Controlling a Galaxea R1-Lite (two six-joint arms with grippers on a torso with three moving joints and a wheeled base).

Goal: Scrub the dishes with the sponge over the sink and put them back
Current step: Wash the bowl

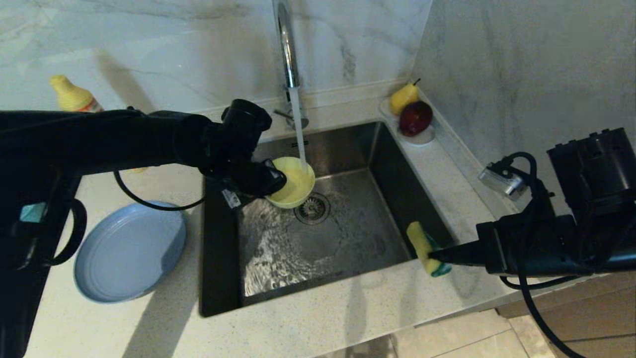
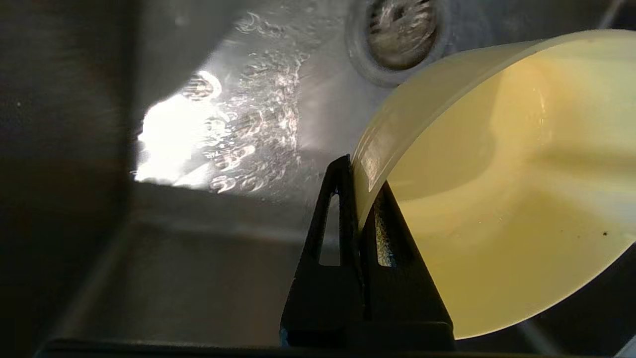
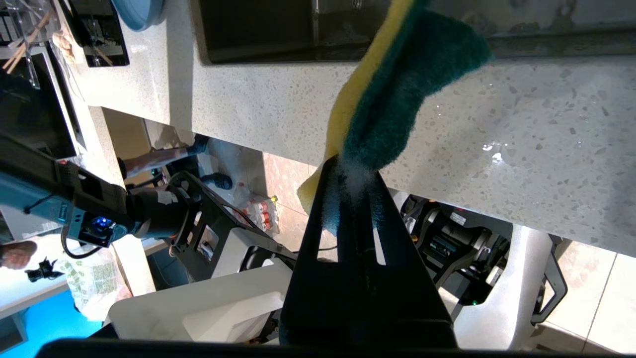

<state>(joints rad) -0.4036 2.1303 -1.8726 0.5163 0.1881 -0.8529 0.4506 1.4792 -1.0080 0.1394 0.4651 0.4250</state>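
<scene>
Marble-look walls and a speckled pale stone counter (image 1: 348,318) frame everything in our head view, with the square stainless steel sink (image 1: 328,238) in the middle and its tall chrome gooseneck faucet (image 1: 287,44) running. Our left gripper (image 1: 272,180) is clamped on the rim of the yellow plastic bowl (image 1: 295,181), tipping it so the stream lands inside, probably a rinse and a wetting before scrubbing. To the left of that gripper, on the counter, sits the wide grey-blue round plate (image 1: 130,251), waiting its turn we'd guess. Our right gripper (image 1: 433,256) hangs at the sink's near right corner, pinching the wavy-edged yellow sponge with the dark green scouring face (image 1: 426,247), parked close enough to swing in.

Left wrist view: fingers (image 2: 343,214) squeezed tight on the bowl's thin wall, one inside, one outside, the round drain strainer (image 2: 400,30) just beyond.

Right wrist view: jaws closed hard on the sponge's lower end, so it flops upward past the fingertips, over the counter edge rather than the basin.
</scene>
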